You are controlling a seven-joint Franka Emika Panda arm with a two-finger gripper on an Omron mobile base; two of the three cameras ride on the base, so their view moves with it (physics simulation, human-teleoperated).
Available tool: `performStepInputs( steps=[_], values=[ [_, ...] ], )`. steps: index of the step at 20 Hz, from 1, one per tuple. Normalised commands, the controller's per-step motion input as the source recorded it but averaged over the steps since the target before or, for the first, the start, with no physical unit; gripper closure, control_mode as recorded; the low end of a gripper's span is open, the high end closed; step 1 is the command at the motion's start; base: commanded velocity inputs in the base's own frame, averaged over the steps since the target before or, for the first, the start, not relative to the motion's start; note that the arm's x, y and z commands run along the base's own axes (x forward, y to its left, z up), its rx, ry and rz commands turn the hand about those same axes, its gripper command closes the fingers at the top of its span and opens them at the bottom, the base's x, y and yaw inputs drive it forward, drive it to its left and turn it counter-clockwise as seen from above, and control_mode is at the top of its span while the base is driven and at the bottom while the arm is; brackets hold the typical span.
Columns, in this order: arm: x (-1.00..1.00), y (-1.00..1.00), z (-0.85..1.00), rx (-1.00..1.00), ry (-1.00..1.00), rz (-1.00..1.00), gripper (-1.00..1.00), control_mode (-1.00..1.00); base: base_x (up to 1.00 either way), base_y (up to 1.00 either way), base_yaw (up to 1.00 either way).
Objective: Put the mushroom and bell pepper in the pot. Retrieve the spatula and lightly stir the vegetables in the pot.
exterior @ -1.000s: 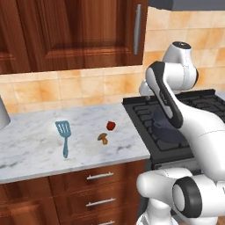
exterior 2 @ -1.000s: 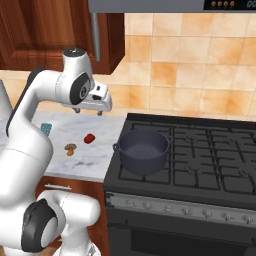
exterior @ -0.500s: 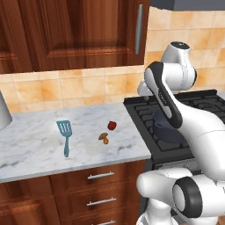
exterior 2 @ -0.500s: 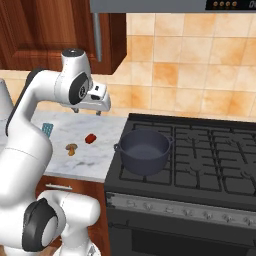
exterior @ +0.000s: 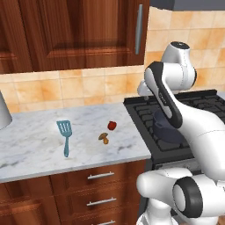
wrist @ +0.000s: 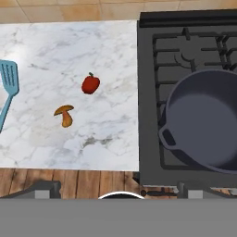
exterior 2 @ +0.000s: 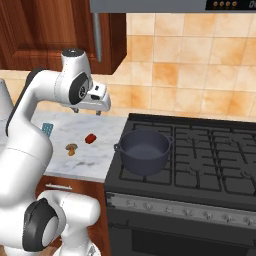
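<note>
On the marble counter (wrist: 106, 51) lie the small red bell pepper (wrist: 90, 84), the brown mushroom (wrist: 65, 115) just below it, and the teal spatula (wrist: 9, 85) at the left edge. The same three sit on the counter from the left base: bell pepper (exterior: 112, 125), mushroom (exterior: 103, 138), spatula (exterior: 65, 134). The dark blue-grey pot (exterior 2: 143, 150) stands with nothing in it on the stove's front left burner; it also shows as pot (wrist: 206, 122). My gripper (exterior 2: 96, 110) hangs high above the seam between counter and stove, open and holding nothing, gripper (wrist: 120, 187).
The black stove (exterior 2: 200, 165) with raised grates lies right of the counter. Wooden wall cabinets (exterior: 79, 30) and a range hood (exterior 2: 170, 5) hang overhead. A pale grey object (exterior: 2, 110) stands at the counter's far left. Drawers (exterior: 99, 176) sit below the counter.
</note>
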Motion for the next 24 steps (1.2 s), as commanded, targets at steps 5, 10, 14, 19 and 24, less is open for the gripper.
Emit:
performStepInputs(
  steps=[5,10,14,19,24],
  values=[
    [0.0,0.0,0.0,0.0,0.0,0.0,-1.0,-1.0,0.0,0.0,0.0],
    [-0.12,0.0,-0.01,0.0,-0.06,0.03,-1.0,-1.0,0.0,0.0,0.0],
    [-0.43,0.46,-0.23,0.0,-0.13,0.04,-1.0,-1.0,0.0,0.0,0.0],
    [-0.17,0.73,-0.29,-0.03,-0.04,0.01,-1.0,-1.0,0.0,0.0,0.0],
    [0.01,0.67,-0.4,-0.1,0.0,0.03,-1.0,-1.0,0.0,0.0,0.0]
  ],
)
